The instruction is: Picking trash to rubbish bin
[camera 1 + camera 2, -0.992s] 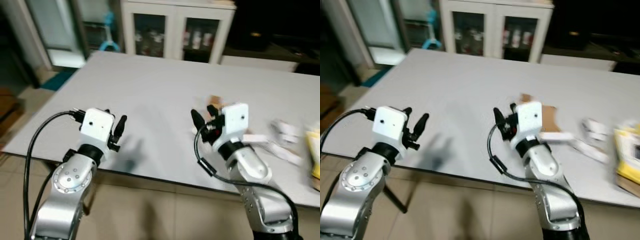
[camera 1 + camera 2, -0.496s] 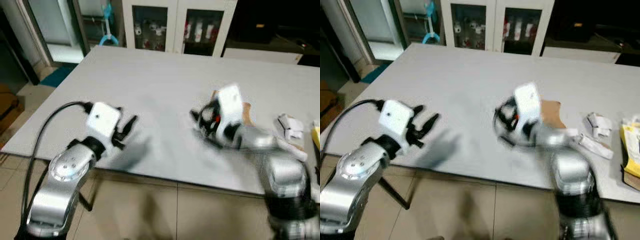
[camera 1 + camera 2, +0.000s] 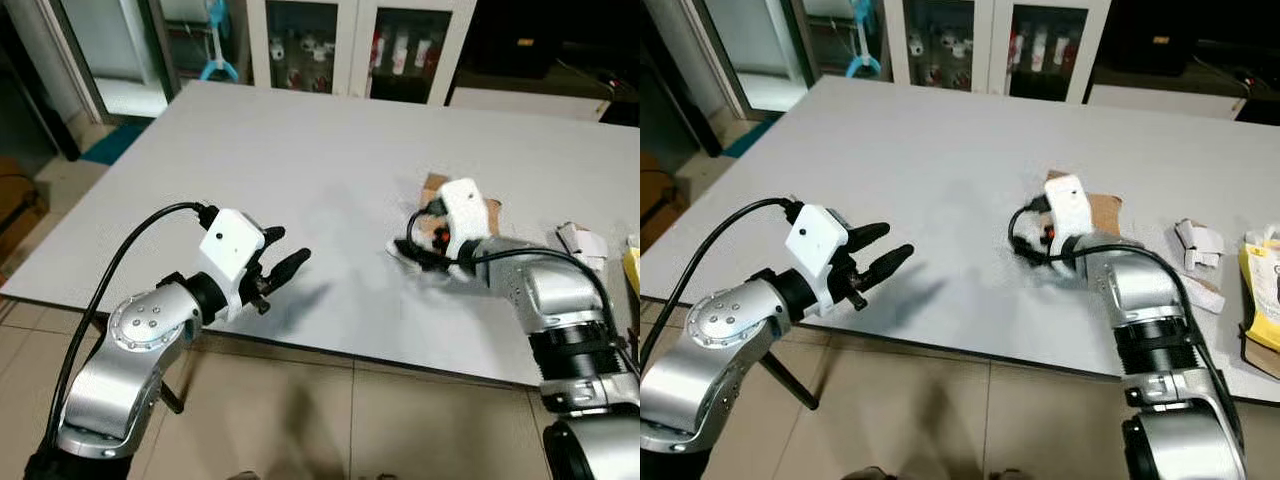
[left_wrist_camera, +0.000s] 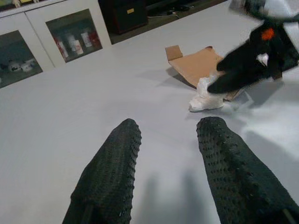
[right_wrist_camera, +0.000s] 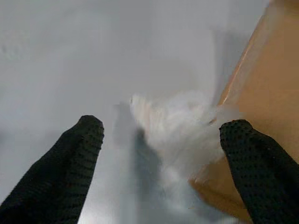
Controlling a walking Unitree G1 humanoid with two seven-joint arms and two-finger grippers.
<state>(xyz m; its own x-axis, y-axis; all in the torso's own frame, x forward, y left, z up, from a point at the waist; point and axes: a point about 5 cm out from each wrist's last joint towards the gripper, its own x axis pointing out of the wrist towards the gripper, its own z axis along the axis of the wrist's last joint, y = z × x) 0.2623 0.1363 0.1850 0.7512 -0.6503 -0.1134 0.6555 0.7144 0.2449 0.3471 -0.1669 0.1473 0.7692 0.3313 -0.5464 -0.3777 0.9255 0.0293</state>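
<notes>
No writing can be read anywhere; the yellow packet [image 3: 1262,300] at the desk's right edge carries print too small to make out, and the bottles behind the glass doors of the white cabinet [image 3: 350,45] are just blurred shapes.

The right tool [image 5: 161,165] is down over a crumpled white wad [image 5: 180,128] of trash, its two black fingers spread wide with the wad between them, not closed on it. The wad lies on the grey desk [image 3: 250,170], touching the near edge of a flat piece of brown cardboard [image 4: 201,65]. The left wrist view shows that contact plainly, with the dark fingers of the right tool reaching onto the wad; from the head views the right wrist housing covers most of it.

The left tool [image 3: 280,270] hovers above the desk's near edge, fingers parted a moderate way, holding nothing.

More white scraps [image 3: 1195,240] lie near the desk's right side, well apart from the wad. The broad left and far parts of the desk are bare, and tiled floor [image 3: 330,420] runs along the near edge.
</notes>
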